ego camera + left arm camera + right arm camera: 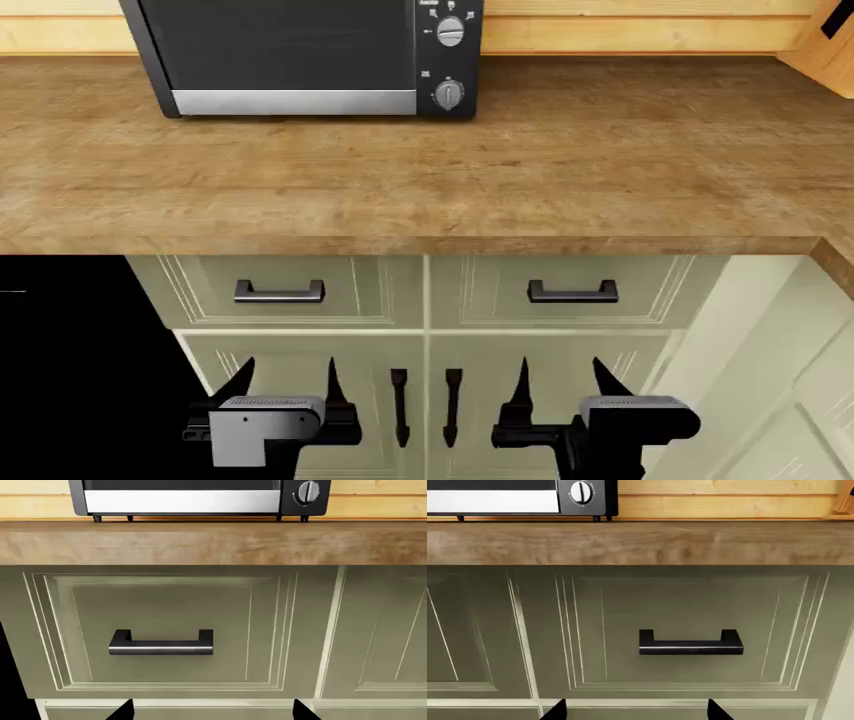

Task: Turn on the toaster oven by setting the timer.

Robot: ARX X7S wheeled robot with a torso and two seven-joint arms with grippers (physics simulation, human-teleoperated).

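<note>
The black toaster oven (287,50) stands at the back left of the wooden counter (534,170), with a silver strip under its dark glass door. Its timer knob (449,94) is the lowest knob on the right-hand panel; the knob above it (451,31) is fully in view. The timer also shows in the left wrist view (307,492) and in the right wrist view (582,491). My left gripper (286,378) and right gripper (558,375) are both open and empty, low in front of the cabinet doors, well below the counter.
Two drawers with black bar handles (279,291) (571,291) sit under the counter, with cabinet doors and vertical handles (424,405) below. A wooden object (827,45) stands at the counter's back right corner. A side cabinet (787,380) is at right.
</note>
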